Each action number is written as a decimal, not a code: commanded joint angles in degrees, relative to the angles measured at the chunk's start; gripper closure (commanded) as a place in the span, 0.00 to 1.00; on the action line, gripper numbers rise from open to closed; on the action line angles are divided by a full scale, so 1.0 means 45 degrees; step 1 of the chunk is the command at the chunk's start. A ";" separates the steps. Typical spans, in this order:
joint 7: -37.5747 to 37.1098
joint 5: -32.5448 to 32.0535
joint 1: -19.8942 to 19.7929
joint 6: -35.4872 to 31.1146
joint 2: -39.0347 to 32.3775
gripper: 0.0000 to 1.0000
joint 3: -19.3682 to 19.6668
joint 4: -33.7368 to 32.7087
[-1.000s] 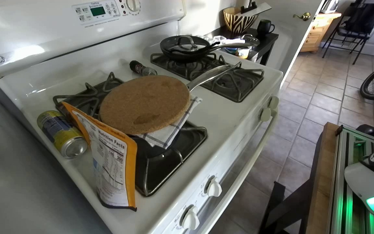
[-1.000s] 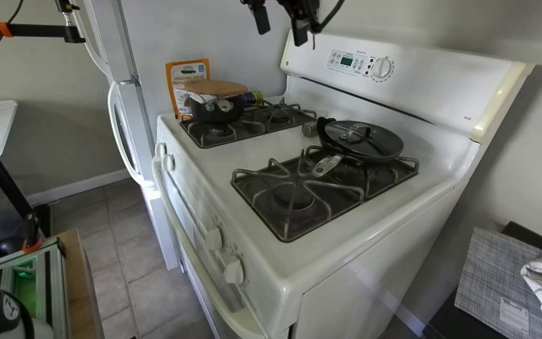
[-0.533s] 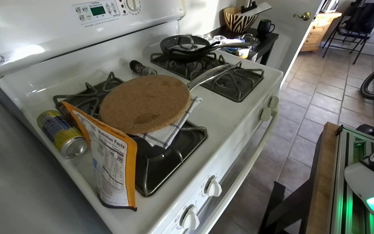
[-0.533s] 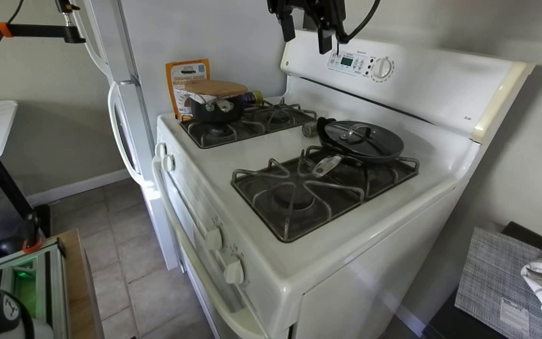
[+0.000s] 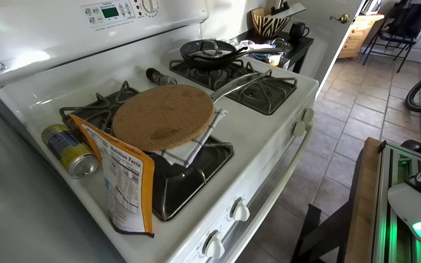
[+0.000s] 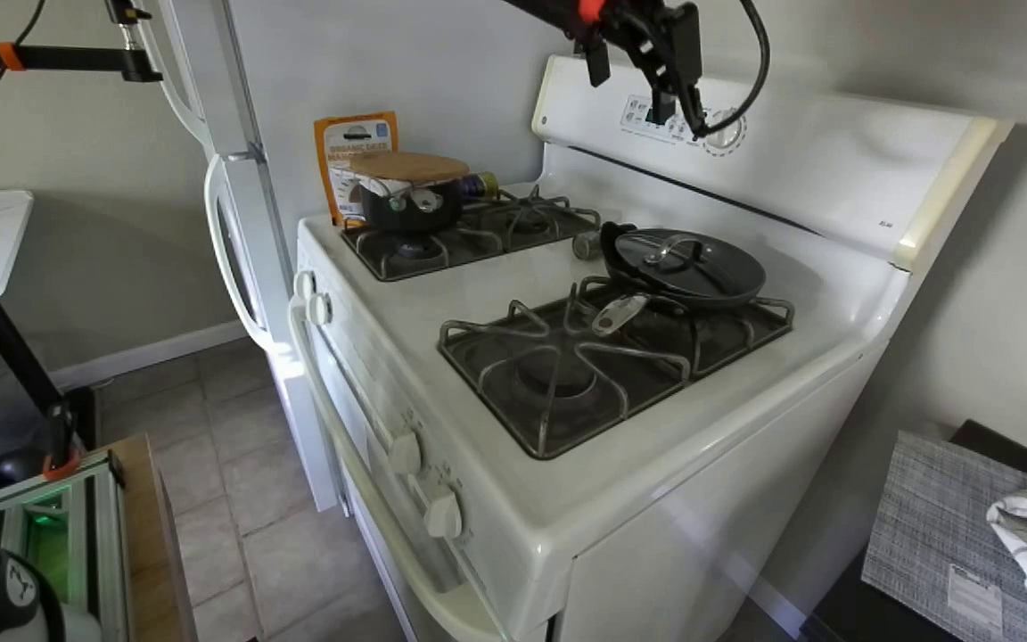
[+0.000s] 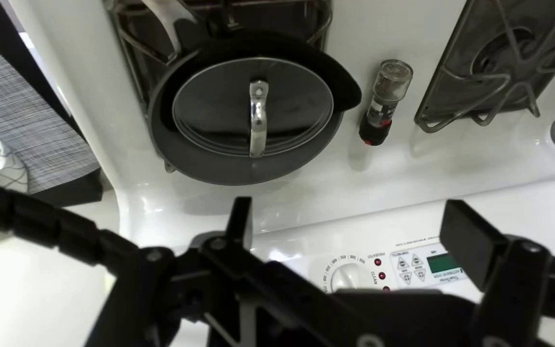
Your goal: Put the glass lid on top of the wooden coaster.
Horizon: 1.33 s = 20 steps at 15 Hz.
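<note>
Hovering above stove [image 6: 464, 294] with gripper [image 7: 351, 224] spread wide, holding nothing | inside black frying pan [image 7: 253, 171] at far right of stove: glass lid [image 7: 231, 108] | at near left, on checked cloth [image 5: 188, 152] over black pot [image 6: 408, 218]: wooden coaster [image 5: 163, 117], well apart from lid

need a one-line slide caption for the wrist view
Wrist view: open, empty hand; glass lid sitting in the dark frying pan, a small bottle lying beside the pan.
</note>
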<state>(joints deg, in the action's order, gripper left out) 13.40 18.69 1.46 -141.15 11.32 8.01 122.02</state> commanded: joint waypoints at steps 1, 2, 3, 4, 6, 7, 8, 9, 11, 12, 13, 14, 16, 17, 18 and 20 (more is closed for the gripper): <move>0.2413 0.3088 0.0245 0.0420 -0.1954 0.00 0.0579 -0.1320; 0.2888 0.3631 0.0064 0.0842 -0.2397 0.00 0.0478 -0.1702; 0.3252 0.3936 -0.0142 0.1162 -0.2851 0.00 0.0326 -0.2076; 0.3193 0.3884 -0.0387 0.1407 -0.3328 0.00 0.0160 -0.2428; 0.2665 0.3239 -0.0778 0.2054 -0.4028 0.00 -0.0029 -0.3046; 0.2203 0.2668 -0.0938 0.2437 -0.4340 0.00 -0.0079 -0.3376; 0.1761 0.2027 -0.1059 0.2650 -0.4546 0.00 -0.0096 -0.3552; 0.1233 0.1319 -0.1152 0.2790 -0.4805 0.00 -0.0104 -0.3795; 0.0756 0.0409 -0.1326 0.3139 -0.5076 0.00 -0.0172 -0.4170; 0.1392 0.1096 -0.1465 0.2556 -0.4690 0.00 -0.0406 -0.3541; 0.1172 0.0784 -0.1522 0.2665 -0.4841 0.00 -0.0413 -0.3730; 0.1106 0.0664 -0.1553 0.2716 -0.4932 0.00 -0.0424 -0.3842; 0.1017 0.0582 -0.1573 0.2735 -0.4969 0.00 -0.0453 -0.3927; 0.0865 0.0469 -0.1533 0.2391 -0.5089 0.00 -0.0487 -0.3932; 0.0782 0.0481 -0.1540 0.2153 -0.5290 0.00 -0.0570 -0.3989; 0.0713 0.0500 -0.1558 0.1679 -0.5599 0.00 -0.0700 -0.4045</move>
<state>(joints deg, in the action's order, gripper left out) 18.23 21.87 -4.56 -130.44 -11.60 6.62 104.33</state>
